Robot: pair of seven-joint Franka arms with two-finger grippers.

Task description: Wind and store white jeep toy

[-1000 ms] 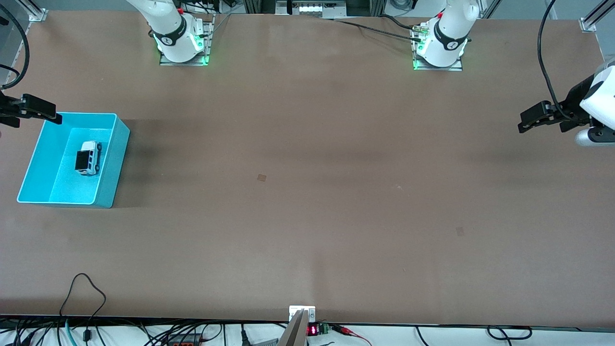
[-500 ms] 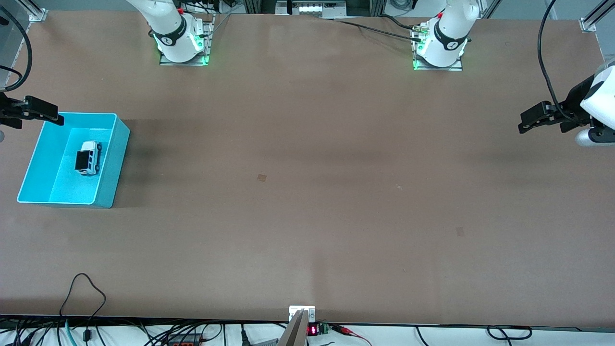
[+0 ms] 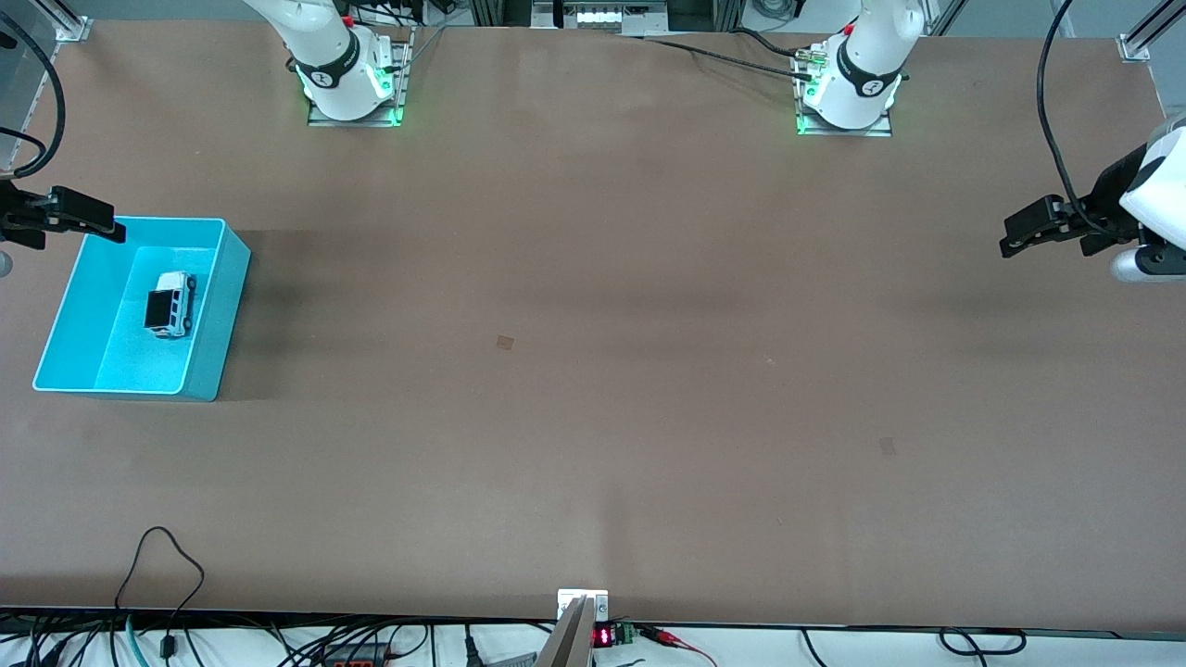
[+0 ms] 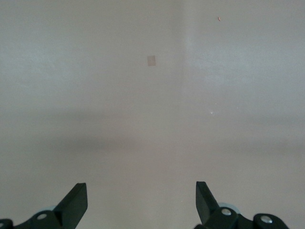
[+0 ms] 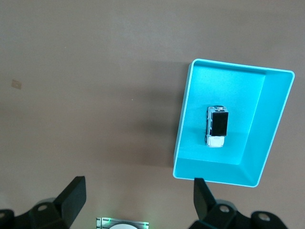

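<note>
Tiny boxy white jeep toy (image 3: pixel 170 304) with black roof seen upright on floor of cyan plastic bin (image 3: pixel 209 320). No legible writing. Right gripper (image 5: pixel 138 198) held spread, empty, high above bin's corner; left gripper (image 4: pixel 141 202) spread, empty, parked over bare table (image 3: pixel 593 371) at left arm's end.

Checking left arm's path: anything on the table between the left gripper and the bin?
No. In the front view only bare table lies between the left gripper and the bin, which holds the jeep.

Both pincers (image 4: pixel 138 202) (image 5: pixel 138 200) aloft, agape
</note>
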